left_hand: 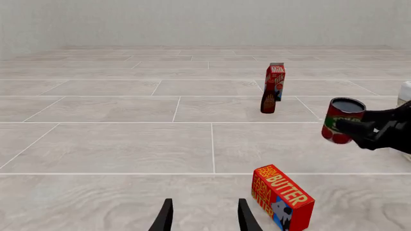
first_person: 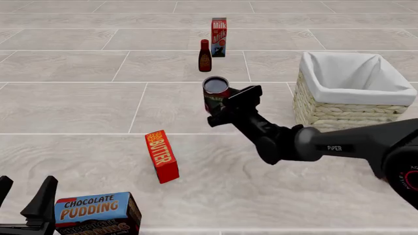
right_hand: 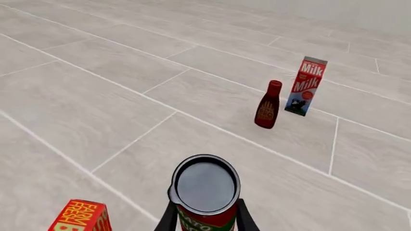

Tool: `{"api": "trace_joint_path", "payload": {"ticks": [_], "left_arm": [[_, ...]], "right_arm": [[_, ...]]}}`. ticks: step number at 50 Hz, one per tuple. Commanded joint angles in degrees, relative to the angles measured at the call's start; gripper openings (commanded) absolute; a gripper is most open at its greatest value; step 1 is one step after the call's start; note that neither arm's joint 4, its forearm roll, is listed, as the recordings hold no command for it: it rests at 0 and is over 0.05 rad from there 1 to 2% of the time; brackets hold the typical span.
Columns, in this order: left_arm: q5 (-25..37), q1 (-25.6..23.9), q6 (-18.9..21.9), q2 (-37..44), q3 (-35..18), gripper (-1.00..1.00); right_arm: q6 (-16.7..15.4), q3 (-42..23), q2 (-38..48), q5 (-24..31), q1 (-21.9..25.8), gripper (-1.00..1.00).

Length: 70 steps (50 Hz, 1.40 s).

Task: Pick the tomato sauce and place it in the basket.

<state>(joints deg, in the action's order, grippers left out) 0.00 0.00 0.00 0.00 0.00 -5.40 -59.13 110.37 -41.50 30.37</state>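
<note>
The tomato sauce (first_person: 216,89) is a small red can with a dark metal top, held a little left of the basket (first_person: 333,111). My right gripper (first_person: 225,105) is shut on its sides. In the right wrist view the tomato sauce (right_hand: 205,188) fills the space between the fingers (right_hand: 168,219). The left wrist view shows the tomato sauce (left_hand: 340,118) slightly tilted in the right gripper (left_hand: 359,130), apparently off the floor. The wicker basket has a white cloth lining and stands apart from the can. My left gripper (first_person: 23,200) is open and empty at the near left; its fingertips (left_hand: 165,216) show apart.
A red butter box (first_person: 162,155) stands in front of the can. A chocolate pudding box (first_person: 98,213) lies beside the left gripper. Farther back stand a dark bottle with a red cap (first_person: 205,56) and a milk carton (first_person: 219,30).
</note>
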Motion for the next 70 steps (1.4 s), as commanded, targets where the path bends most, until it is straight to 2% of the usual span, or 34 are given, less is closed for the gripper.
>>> {"api": "trace_joint_path", "payload": {"ticks": [1,19,27,28,33,40,41,46,47,53,60,63,64,70], "left_arm": [[0.00,0.00,0.00,0.00,0.00,1.00],[0.00,0.00,0.00,0.00,0.00,1.00],[0.00,0.00,0.00,0.00,0.00,1.00],[0.00,0.00,0.00,0.00,0.00,1.00],[0.00,0.00,0.00,0.00,0.00,1.00],[0.00,0.00,0.00,0.00,0.00,1.00],[0.00,0.00,0.00,0.00,0.00,1.00],[0.00,0.00,0.00,0.00,0.00,1.00],[0.00,0.00,0.00,0.00,0.00,1.00],[0.00,0.00,0.00,0.00,0.00,1.00],[0.00,0.00,0.00,0.00,0.00,1.00],[0.00,0.00,0.00,0.00,0.00,1.00],[0.00,0.00,0.00,0.00,0.00,1.00],[0.00,0.00,0.00,0.00,0.00,1.00]], "right_arm": [[0.91,2.72,-5.18,0.09,-1.12,-1.00],[0.91,3.64,-11.66,2.71,-3.14,-1.00],[1.20,3.34,-15.65,7.02,-3.86,-1.00],[1.97,3.12,-16.39,7.72,-4.16,-1.00],[0.01,2.45,-18.47,11.01,-5.03,-1.00],[0.54,2.52,-20.76,13.45,-6.08,-1.00],[-0.33,2.61,-21.16,14.20,-6.44,-1.00],[-0.17,2.35,-22.17,16.56,-7.10,-1.00],[0.80,2.00,-22.94,18.75,-6.88,-1.00],[1.85,1.13,-24.71,22.63,-7.59,-1.00],[1.35,0.83,-27.96,25.61,-9.00,-1.00],[2.21,0.78,-28.63,26.82,-9.17,-1.00],[0.63,0.45,-28.35,26.84,-10.65,-1.00],[1.54,-0.24,-30.08,28.83,-11.81,-1.00]]}}
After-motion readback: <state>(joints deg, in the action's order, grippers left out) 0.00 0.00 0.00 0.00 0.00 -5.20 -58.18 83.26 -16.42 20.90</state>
